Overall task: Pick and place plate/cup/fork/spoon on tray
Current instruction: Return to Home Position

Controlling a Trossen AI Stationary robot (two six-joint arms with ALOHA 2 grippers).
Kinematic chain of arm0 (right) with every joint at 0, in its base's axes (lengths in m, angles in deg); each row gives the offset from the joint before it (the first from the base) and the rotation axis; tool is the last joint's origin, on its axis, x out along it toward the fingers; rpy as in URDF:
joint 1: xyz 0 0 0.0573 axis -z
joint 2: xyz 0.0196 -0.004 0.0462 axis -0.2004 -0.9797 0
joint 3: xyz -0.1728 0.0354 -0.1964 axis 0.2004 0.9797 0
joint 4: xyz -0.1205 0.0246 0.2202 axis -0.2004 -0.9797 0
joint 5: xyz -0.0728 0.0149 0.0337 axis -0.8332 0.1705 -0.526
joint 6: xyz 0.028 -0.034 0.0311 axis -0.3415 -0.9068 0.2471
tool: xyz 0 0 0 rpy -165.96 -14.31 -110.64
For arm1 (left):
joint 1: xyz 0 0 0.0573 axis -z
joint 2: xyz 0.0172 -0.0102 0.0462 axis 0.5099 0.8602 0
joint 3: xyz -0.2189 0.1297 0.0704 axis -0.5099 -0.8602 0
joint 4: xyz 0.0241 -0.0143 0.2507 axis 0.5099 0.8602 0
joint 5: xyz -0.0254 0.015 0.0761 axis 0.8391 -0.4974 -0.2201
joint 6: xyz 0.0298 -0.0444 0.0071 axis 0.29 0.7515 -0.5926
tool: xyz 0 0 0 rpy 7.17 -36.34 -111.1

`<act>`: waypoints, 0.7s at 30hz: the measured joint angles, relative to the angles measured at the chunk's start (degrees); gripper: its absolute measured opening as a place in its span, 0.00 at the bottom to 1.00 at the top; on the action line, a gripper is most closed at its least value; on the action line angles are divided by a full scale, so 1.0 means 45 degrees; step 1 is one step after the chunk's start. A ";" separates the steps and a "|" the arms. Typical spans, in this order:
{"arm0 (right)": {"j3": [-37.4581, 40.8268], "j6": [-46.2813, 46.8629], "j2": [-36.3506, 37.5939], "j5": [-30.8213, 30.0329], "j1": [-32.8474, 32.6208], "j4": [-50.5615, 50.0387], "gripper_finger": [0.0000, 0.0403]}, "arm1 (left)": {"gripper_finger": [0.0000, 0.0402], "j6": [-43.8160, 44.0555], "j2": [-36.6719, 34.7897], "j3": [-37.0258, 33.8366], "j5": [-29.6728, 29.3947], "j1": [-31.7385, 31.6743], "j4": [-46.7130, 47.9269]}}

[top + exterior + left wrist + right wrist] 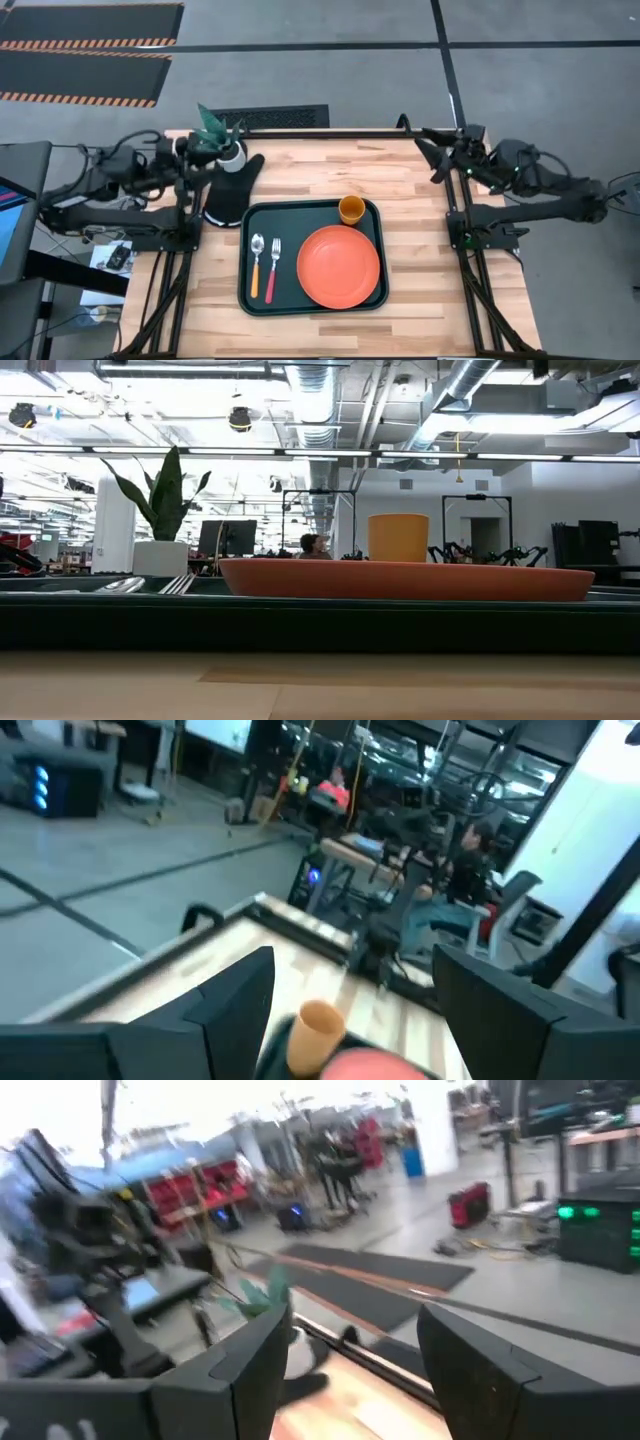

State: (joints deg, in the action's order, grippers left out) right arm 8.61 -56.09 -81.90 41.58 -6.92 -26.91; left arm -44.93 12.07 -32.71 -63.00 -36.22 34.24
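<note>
Hiding the bottom of the cup, the plate fronts it; both jaws spread.

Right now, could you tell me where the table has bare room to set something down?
Bare wood lies between the tray and the right arm's base, along the near edge, and behind the tray right of the black mat. The tray is crowded: plate, cup, fork, spoon.

A robotics lab in an open industrial hall is showing here: exposed ceiling ducts running overhead, hazard-striped floor mats lying upper left, more robot rigs standing behind.
</note>
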 joint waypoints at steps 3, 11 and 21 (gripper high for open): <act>0.2116 0.0179 0.1126 0.0352 0.0202 0.1912 0.61 | 0.64 0.0469 -0.1457 -0.1527 0.0320 0.0000 -0.0096; 0.6778 0.0646 0.3451 0.0737 -0.0115 0.5524 0.61 | 0.64 0.0923 -0.4248 -0.4957 0.0684 0.0000 -0.0311; 1.0692 0.1285 0.4545 0.0715 -0.0476 0.8603 0.61 | 0.64 0.0737 -0.5906 -0.7747 0.0602 0.0000 -0.0779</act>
State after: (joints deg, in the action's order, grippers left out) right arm 56.72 -50.31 -61.45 44.80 -9.06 11.80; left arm -41.61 -14.51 -67.57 -60.29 -36.22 30.74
